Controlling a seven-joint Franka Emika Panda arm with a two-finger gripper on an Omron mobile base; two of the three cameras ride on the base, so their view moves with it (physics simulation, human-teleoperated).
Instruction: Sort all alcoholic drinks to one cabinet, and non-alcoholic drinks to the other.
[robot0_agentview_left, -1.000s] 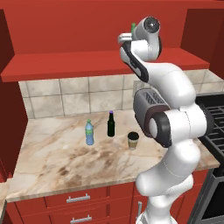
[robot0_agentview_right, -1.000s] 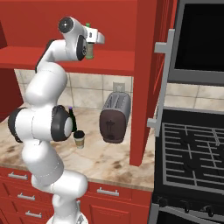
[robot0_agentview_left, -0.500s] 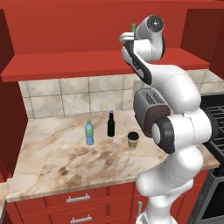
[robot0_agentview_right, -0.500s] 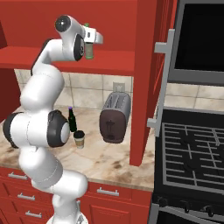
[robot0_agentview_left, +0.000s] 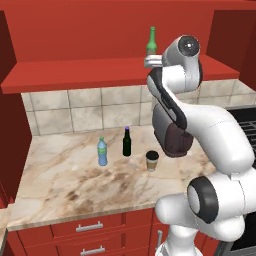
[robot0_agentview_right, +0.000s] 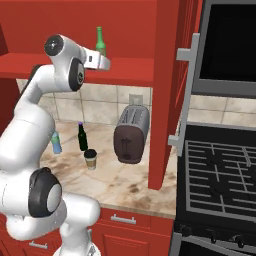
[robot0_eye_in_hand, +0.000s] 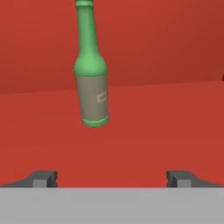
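End effector (robot0_eye_in_hand: 112, 178) spread wide, gripping nothing, just short of the green bottle (robot0_eye_in_hand: 91, 70). Green bottle stands upright on the red cabinet shelf (robot0_agentview_left: 75, 72), neck up. On the bench (robot0_agentview_left: 60, 180) below: paper cup (robot0_agentview_left: 152, 160), near-black bottle (robot0_agentview_left: 127, 142), blue bottle (robot0_agentview_left: 102, 151), toaster (robot0_agentview_right: 131, 135).

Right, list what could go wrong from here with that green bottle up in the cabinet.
1. The green bottle stands upright on the cabinet shelf, free of the open claw. A careless arm swing close by could tip it.
2. It stands about midway between the shelf's back and front edges in the left base view, but a tip could send it down onto the counter, where the dark bottle, blue bottle and cup stand.
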